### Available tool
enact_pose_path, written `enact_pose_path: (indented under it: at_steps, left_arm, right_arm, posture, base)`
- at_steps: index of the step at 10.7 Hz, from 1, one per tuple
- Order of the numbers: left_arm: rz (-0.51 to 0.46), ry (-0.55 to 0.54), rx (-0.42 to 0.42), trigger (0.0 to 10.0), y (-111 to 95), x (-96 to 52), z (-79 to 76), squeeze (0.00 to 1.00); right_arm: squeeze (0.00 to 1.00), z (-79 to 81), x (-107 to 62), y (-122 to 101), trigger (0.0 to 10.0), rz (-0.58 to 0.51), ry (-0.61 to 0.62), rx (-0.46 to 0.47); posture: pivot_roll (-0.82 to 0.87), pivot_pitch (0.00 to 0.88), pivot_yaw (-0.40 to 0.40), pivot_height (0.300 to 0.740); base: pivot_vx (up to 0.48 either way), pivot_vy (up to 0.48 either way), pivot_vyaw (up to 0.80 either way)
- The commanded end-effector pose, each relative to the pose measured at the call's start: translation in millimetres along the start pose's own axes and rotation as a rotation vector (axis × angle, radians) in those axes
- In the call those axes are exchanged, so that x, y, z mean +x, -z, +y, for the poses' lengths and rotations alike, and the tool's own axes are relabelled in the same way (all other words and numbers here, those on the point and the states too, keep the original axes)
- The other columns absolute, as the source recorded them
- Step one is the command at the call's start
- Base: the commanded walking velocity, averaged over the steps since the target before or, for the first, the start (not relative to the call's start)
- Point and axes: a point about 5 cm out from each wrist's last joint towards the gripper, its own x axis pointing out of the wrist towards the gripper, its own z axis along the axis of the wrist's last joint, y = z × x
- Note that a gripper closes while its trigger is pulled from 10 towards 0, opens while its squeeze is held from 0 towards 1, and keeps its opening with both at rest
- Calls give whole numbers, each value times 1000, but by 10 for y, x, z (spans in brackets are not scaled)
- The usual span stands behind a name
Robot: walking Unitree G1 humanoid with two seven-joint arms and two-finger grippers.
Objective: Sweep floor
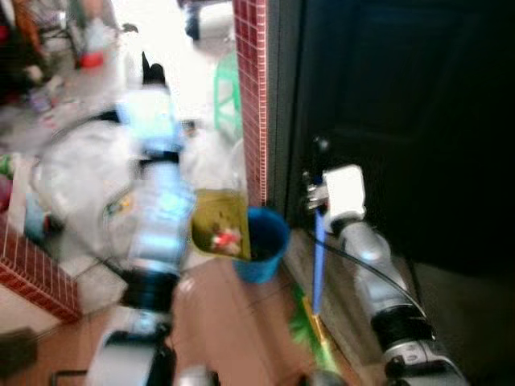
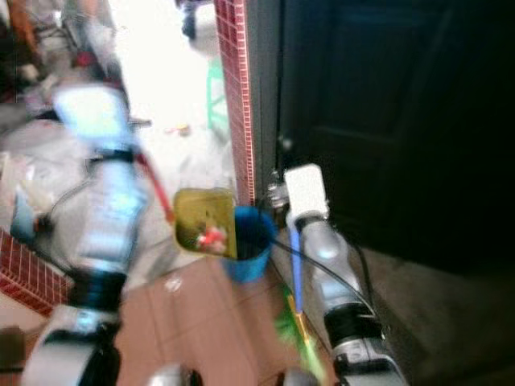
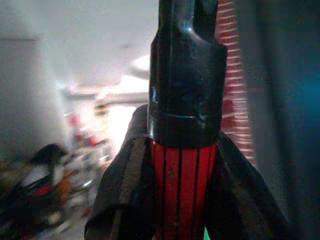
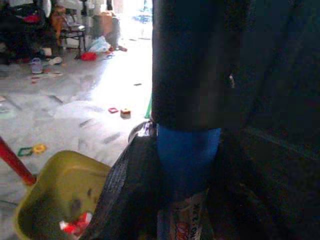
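Blue broom handle (image 4: 186, 160) is clamped in the right gripper (image 4: 175, 200) beside the dark door (image 1: 402, 112), red-handled yellow dustpan (image 1: 219, 223) gripped by the left gripper (image 3: 182, 200), tilted over the blue bucket (image 1: 265, 245).

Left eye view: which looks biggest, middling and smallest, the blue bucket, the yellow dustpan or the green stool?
1. Blue bucket and yellow dustpan: alike, too blurred to rank.
2. Green stool: looks smallest, but it stands farther from the camera, so that is unsure.
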Motion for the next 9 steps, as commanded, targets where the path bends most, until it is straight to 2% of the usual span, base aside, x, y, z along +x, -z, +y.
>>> enact_pose_path:
  at_steps: [1, 3, 6, 7, 8, 9]
  left_arm:
    - [-40, 58, 22, 10000, -31, -33, -33, 0]
    - [-40, 153, 32, 10000, 22, -130, -138, 0]
    - [-66, 231, 30, 10000, 40, -163, -185, 0]
    - [-79, 350, -8, 10000, 17, -208, -300, 0]
    - [-108, 583, -32, 10000, -28, -317, -514, 0]
    - [-128, 819, -19, 10000, -54, -492, -706, 0]
  right_arm:
    - [0, 1, 6, -25, 10000, -5, 3, -6]
    - [0, 3, 4, -27, 10000, -6, 3, -5]
    - [0, 4, 2, -33, 10000, -14, 1, -3]
    - [0, 1, 4, -42, 10000, -20, 0, -2]
    - [0, -3, 4, -44, 10000, -21, -1, -3]
    - [0, 4, 1, -40, 10000, -20, -3, -3]
  posture:
    - [-135, 36, 56, 740]
    - [-135, 36, 56, 740]
    - [-135, 37, 52, 740]
    - [-135, 39, 50, 740]
    - [-134, 41, 49, 740]
    - [-131, 44, 48, 740]
  base:
    - [0, 0, 0]
    - [0, 0, 0]
    - [0, 0, 0]
    - [0, 0, 0]
    - [0, 0, 0]
    - [0, 0, 0]
